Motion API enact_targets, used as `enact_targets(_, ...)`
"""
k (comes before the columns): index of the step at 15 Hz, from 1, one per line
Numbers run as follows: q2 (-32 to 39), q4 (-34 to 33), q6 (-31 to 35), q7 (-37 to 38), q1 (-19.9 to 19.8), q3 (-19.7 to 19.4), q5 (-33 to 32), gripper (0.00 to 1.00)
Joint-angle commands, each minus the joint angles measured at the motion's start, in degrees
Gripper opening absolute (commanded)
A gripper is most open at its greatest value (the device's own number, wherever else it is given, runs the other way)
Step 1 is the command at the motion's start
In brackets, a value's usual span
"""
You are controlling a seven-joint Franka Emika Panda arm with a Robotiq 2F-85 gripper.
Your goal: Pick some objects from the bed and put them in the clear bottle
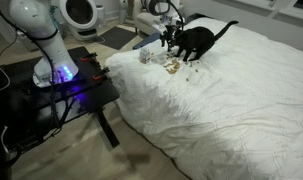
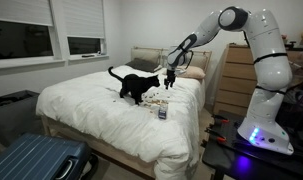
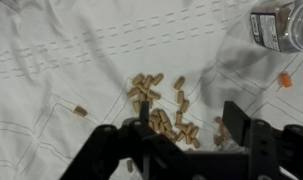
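Observation:
Many tiny tan-brown pellets [image 3: 161, 105] lie in a loose cluster on the white bed [image 3: 51, 60]; they also show in an exterior view [image 1: 172, 67]. My gripper [image 3: 181, 135] hangs open above the cluster, with pellets showing between its black fingers, and holds nothing. The clear bottle [image 3: 283, 25] stands at the top right of the wrist view, and shows in both exterior views [image 1: 145, 56] [image 2: 162, 112]. In both exterior views the gripper [image 1: 169, 42] [image 2: 170, 80] hovers over the bed next to a black cat [image 1: 198, 40] [image 2: 137, 86].
A small orange bit [image 3: 285, 79] lies on the duvet below the bottle. A stray pellet [image 3: 80, 111] lies to the left. The arm's base sits on a black table [image 1: 71, 85] beside the bed. A blue suitcase [image 2: 36, 160] stands by the bed's foot.

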State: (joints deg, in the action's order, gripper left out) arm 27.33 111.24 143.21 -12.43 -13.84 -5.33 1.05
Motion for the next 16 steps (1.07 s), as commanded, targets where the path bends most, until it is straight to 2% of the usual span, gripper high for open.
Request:
enact_targets(1,3.8,-4.1,-0.2,0.2,-0.1,-0.6,-0.7,1.00)
enact_targets(8,10.8,-10.2,0.3,1.2,-0.3,-1.9,-1.8,1.00)
enact_targets(16,18.4,-18.2,-1.0,1.1,-0.8,-1.5,-1.5,1.00)
